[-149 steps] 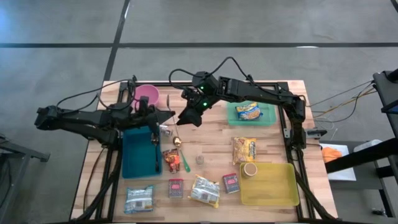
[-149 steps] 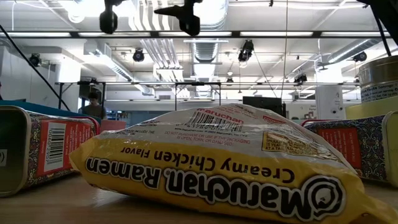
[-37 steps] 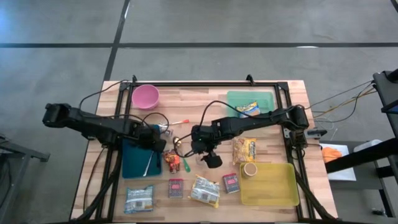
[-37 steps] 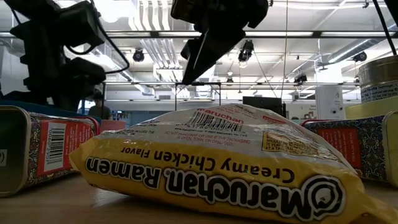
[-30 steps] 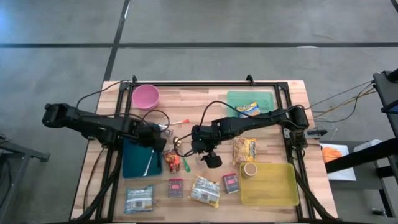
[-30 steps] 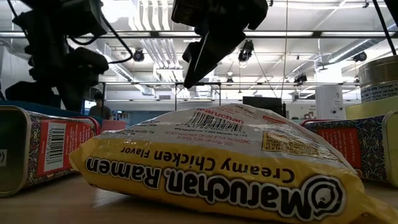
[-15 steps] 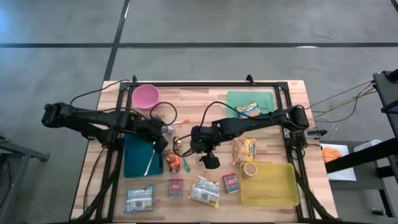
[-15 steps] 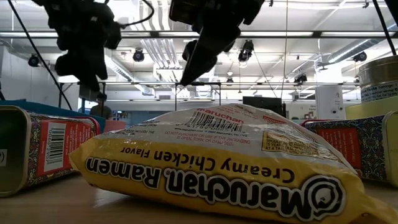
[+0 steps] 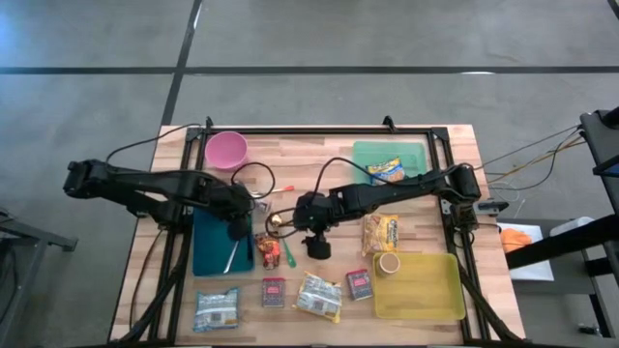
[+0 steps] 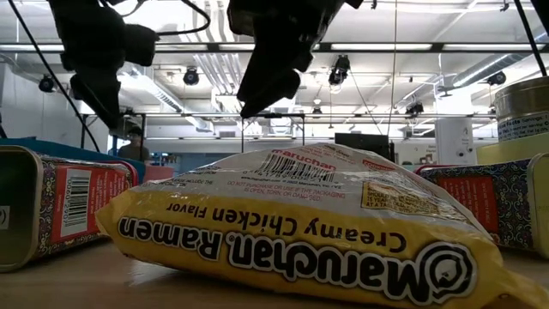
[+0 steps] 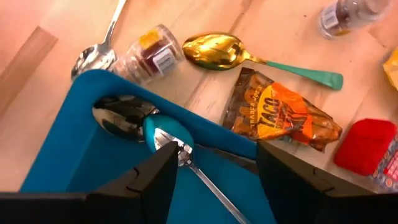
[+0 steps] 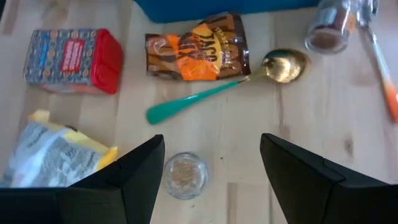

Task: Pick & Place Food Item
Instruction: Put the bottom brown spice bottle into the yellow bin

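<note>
End effectors, left [image 11: 214,180] and right [image 12: 211,165], both open and empty, hover mid-tabletop [image 9: 329,155] by the taco packet [image 12: 198,48].

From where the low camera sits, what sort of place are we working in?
Most likely an open lab or workshop. Behind the ramen packet run exposed ceiling ducts and strip lights, with desks and monitors far back. From above, the wooden table stands on bare concrete floor.

Grey floor [image 9: 387,39] crossed by dark seams surrounds the wooden table [image 9: 319,155]. Beyond the table, an open ceiling [image 10: 412,26] with ducts [image 10: 163,81] and light strips [image 10: 429,47] spans the room.
</note>
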Robot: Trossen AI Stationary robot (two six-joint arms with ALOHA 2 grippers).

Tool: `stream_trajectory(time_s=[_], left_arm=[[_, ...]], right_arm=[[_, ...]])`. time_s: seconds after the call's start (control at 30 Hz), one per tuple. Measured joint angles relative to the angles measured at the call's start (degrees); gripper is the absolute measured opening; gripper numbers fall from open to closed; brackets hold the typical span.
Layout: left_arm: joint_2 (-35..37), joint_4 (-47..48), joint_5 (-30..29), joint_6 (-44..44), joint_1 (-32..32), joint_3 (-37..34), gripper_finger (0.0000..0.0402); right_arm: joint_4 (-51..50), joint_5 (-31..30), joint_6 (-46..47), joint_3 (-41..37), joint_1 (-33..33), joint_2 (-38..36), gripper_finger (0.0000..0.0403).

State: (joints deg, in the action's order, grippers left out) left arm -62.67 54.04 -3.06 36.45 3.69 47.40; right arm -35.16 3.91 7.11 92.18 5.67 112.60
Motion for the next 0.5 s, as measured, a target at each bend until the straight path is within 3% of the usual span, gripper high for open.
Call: stream_trajectory(time_s=[0.17, 0.5], left_arm=[[2.2, -0.1, -0.6, -2.0, 0.3, 0.0, 0.0222], [6.3, -1.0, -4.6, -2.1, 0.4, 0.0, 0.0222]], right_arm=[[-0.1, -1.1, 5.7, -1.0, 0.3, 0.0, 0.0260], [1.2, -1.6, 3.2, -4.4, 1.6, 0.0, 0.0260]])
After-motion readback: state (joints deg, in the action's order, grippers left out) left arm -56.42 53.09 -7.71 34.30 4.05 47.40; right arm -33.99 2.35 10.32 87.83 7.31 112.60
